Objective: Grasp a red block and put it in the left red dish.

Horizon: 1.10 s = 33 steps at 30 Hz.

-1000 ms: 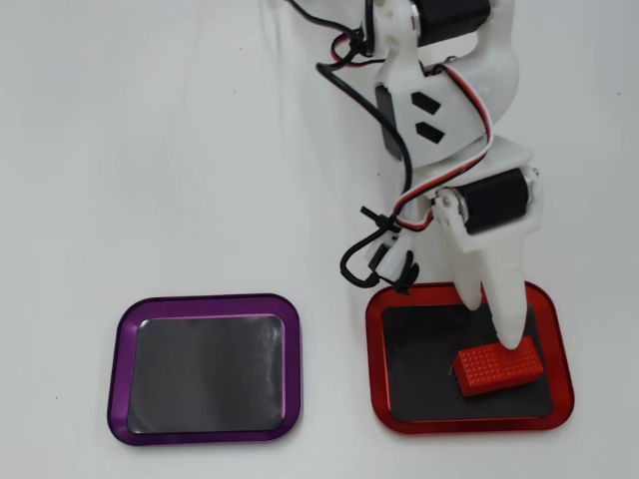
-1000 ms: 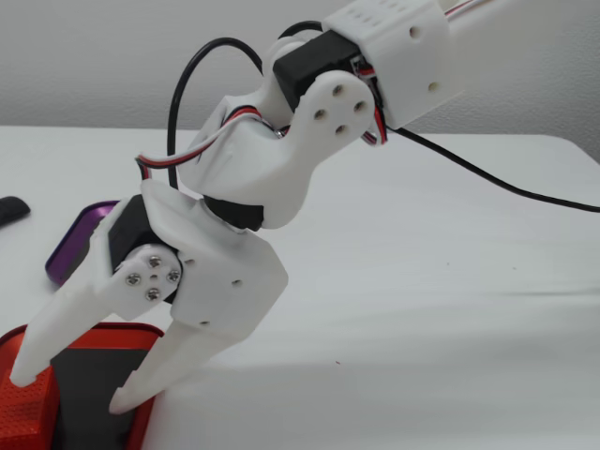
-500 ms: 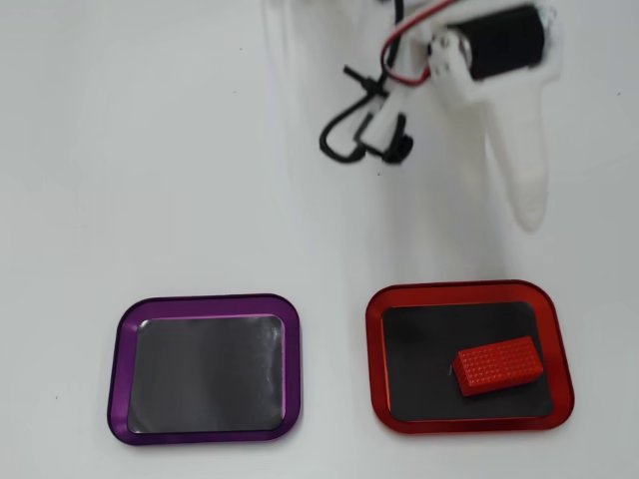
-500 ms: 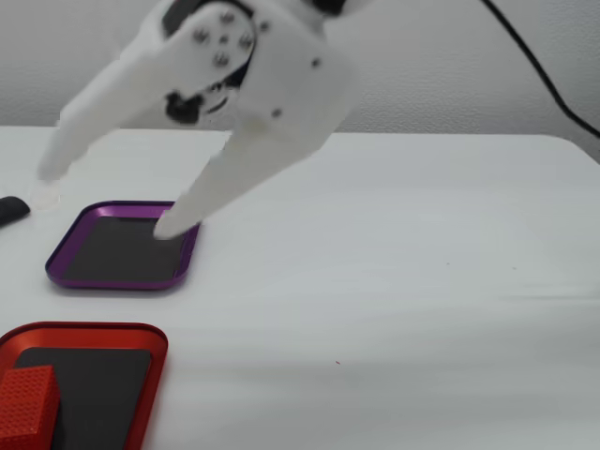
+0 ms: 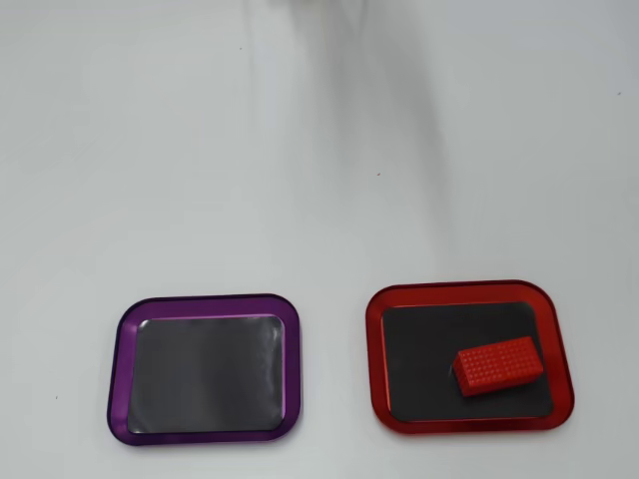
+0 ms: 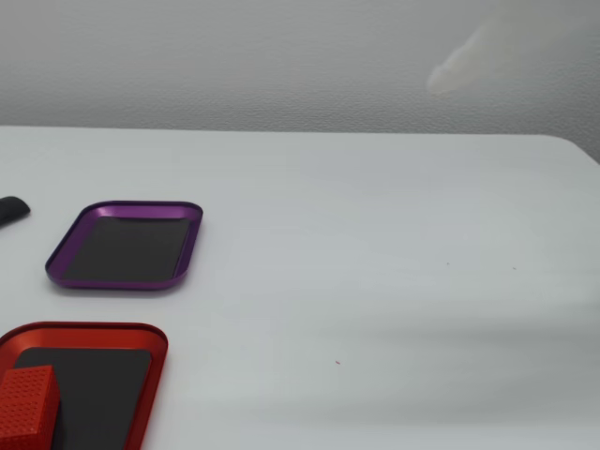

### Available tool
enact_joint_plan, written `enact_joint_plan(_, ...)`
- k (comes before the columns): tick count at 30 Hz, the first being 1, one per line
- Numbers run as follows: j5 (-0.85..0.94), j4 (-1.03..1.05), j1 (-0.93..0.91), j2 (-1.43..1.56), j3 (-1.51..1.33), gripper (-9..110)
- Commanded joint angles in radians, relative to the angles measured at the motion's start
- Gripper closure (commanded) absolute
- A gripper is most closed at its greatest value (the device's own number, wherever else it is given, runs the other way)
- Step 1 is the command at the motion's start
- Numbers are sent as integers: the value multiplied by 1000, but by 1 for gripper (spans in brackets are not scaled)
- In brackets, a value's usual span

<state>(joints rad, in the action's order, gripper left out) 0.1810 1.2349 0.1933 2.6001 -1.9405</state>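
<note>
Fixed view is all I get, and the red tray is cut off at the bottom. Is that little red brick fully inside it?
Observer: Yes. In the overhead view the red block lies wholly within the rim of the red dish, on its dark floor.
Operator: Is it lined up with the tray?
Observer: No. It lies skewed to the dish's sides, in the lower right part as that view shows it.
Operator: Is the robot's claw above it?
Observer: No gripper shows in the overhead view.

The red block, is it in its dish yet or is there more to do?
It looks done: the red block lies inside the red dish, on its dark floor. The purple tray is empty. A blurred gripper finger shows at the top right of the fixed view, with nothing seen in hand, and nothing seems left.
</note>
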Motion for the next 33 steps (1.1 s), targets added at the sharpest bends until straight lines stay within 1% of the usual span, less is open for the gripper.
enact_joint_plan(1, 3, 2, -8, 209, -149, 79)
enact_joint_plan(4, -2, -9, -18, 388, -318, 79)
enact_joint_plan(9, -8, -77, -144, 606, -557, 79)
enact_joint_plan(13, -9, -127, -221, 733, -750, 79)
enact_joint_plan(18, -14, -120, -224, 824, -920, 79)
enact_joint_plan(22, -15, -115, -225, 853, -1006, 79)
enact_joint_plan(28, -20, -41, -229, 853, -1060, 79)
enact_joint_plan(33, -167, -23, -230, 853, -1066, 79)
